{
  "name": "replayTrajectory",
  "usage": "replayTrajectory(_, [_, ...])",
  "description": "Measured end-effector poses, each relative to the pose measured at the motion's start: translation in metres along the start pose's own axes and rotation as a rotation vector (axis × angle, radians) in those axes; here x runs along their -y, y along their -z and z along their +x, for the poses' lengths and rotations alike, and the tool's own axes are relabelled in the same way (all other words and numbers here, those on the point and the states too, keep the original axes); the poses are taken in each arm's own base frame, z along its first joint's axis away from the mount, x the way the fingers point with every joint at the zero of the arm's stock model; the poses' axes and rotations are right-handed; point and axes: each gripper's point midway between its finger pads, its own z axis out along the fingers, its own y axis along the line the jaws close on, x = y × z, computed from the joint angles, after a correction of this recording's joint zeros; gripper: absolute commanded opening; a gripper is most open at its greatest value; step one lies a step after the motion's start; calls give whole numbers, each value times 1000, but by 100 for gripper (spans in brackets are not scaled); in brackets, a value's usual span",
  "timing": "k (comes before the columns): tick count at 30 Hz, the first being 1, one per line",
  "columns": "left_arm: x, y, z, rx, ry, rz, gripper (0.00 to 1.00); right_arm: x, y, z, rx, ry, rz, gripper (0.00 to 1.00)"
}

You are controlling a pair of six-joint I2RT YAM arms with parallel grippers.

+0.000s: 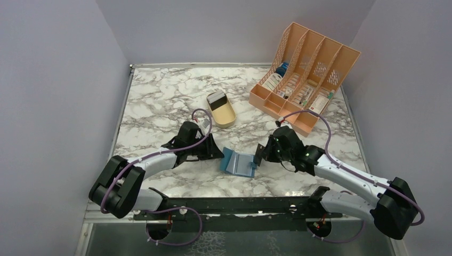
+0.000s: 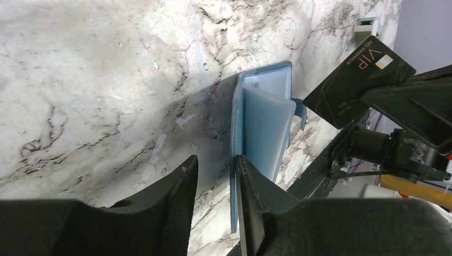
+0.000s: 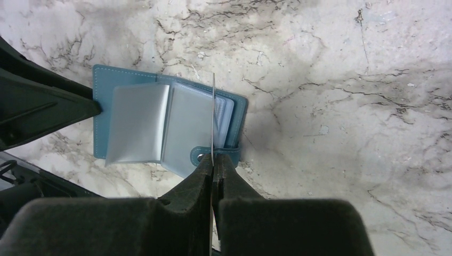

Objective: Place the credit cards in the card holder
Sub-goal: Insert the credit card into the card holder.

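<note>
Black plastic VIP credit card [image 2: 358, 80] is clamped edge-on in the right gripper [image 3: 213, 160], over the pale-blue folding card holder [image 1: 238, 162] laid open on white marble table [image 1: 160, 96]; holder's edge is straddled by left gripper's [image 2: 216, 162] parted fingers.

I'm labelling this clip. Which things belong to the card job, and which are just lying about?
Job: card holder; black card in right gripper; pale card in tray; left gripper at holder's edge.
Lying about: tray itself; rack with its contents.
</note>
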Motion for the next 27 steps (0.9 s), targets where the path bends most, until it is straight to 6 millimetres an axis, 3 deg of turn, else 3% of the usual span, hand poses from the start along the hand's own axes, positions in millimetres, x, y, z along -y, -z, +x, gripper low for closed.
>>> replayTrajectory(27, [-13, -2, 8, -22, -6, -41, 0, -4, -18, 14, 14, -44, -90, 1])
